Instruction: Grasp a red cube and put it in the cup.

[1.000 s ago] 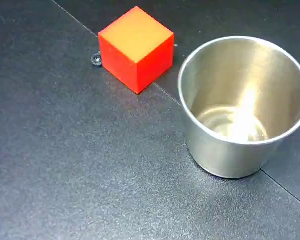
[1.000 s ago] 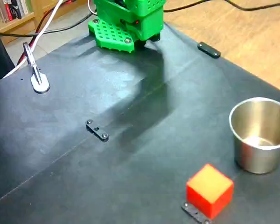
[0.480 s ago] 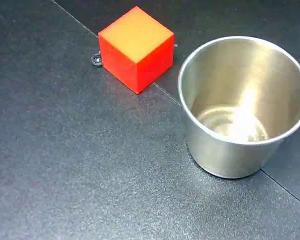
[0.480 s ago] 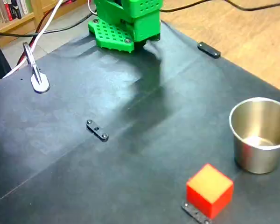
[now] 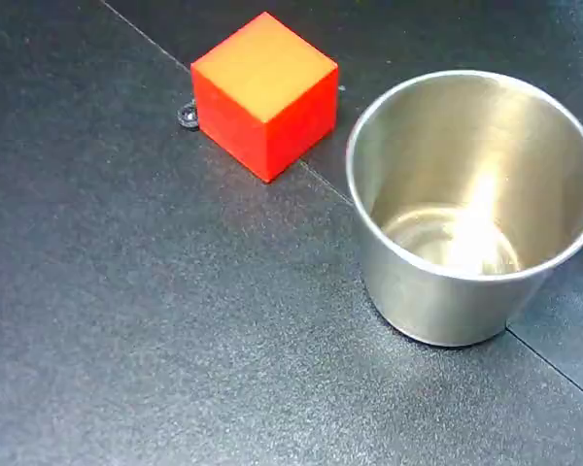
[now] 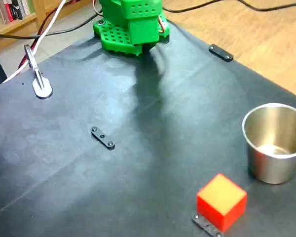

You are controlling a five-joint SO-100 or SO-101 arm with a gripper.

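Step in hand: approach not yet begun, nothing being held

Red cube (image 6: 221, 201): sitting on the dark tabletop (image 6: 138, 163), beside a thin black strip (image 6: 205, 224), at roughly 8 o'clock of the cup (image 6: 275, 142), near but apart

Cup: standing upright, showing empty (image 5: 476, 204)

Green arm base (image 6: 130, 24): standing at the far edge, about 11 o'clock of the cube, well apart

Jaws: lying outside both fixed views, state impossible to tell

Next move, judging: reaching out over the cube, spreading around opposite faces

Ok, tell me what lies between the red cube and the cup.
Nothing: only bare black table separates the red cube from the cup, with a thin seam line crossing the gap. Both fixed views show it.
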